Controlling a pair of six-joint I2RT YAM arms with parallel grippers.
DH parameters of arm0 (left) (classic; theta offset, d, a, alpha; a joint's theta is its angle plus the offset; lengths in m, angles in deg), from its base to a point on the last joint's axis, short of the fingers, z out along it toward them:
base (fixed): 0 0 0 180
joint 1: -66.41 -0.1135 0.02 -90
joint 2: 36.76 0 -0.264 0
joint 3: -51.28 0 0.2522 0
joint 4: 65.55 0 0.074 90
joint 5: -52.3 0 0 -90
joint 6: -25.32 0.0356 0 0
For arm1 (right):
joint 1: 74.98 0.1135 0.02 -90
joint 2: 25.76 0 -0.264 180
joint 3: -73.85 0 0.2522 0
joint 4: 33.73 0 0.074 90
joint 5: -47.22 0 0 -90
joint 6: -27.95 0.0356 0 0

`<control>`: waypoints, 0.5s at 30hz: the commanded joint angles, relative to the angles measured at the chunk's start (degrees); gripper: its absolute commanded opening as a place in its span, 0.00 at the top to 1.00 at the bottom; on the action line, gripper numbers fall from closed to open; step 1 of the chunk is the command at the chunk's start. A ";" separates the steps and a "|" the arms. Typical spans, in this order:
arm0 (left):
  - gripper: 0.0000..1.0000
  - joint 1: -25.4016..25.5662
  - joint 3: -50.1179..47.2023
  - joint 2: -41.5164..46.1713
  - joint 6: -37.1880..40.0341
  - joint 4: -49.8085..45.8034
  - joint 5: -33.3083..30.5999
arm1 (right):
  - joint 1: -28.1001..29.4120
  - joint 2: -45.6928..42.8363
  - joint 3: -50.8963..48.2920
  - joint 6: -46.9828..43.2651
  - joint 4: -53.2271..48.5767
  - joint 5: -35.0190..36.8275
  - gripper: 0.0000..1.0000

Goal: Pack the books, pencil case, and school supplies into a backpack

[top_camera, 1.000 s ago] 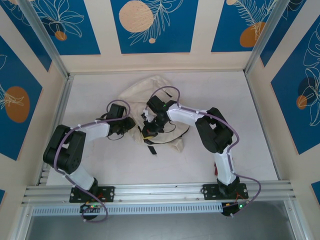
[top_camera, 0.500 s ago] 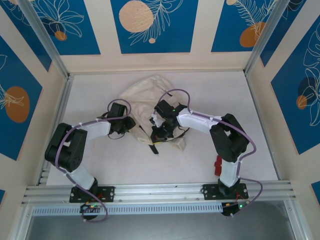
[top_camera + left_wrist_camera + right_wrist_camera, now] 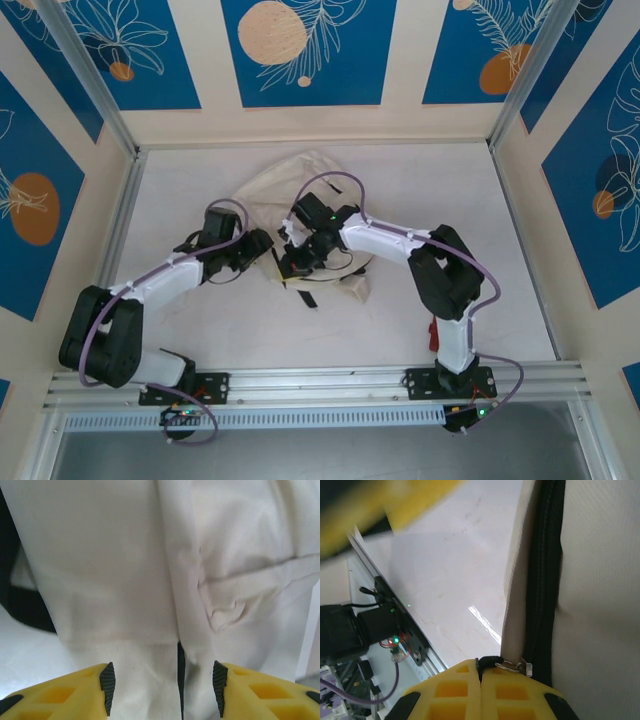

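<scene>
while right hand pinches zipper pull, backpack crowds left hand

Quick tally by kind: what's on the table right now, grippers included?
backpack: 1
grippers: 2 (left gripper open over the fabric, right gripper shut on zipper pull)
small red item: 1
Total: 4

cream backpack, crumpled, lying flat centrally
</scene>
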 commanded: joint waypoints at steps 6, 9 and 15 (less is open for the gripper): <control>0.48 -0.51 -1.29 -3.97 -2.63 3.72 7.89 | 0.66 1.25 1.75 2.77 3.56 -2.87 1.00; 0.55 -0.49 -1.00 -6.25 -3.19 5.43 8.78 | 0.58 0.41 0.45 2.60 3.14 -2.56 1.00; 0.77 -0.49 -0.20 -7.61 -1.75 4.27 5.95 | 0.49 -1.63 -1.54 2.13 0.38 -1.34 1.00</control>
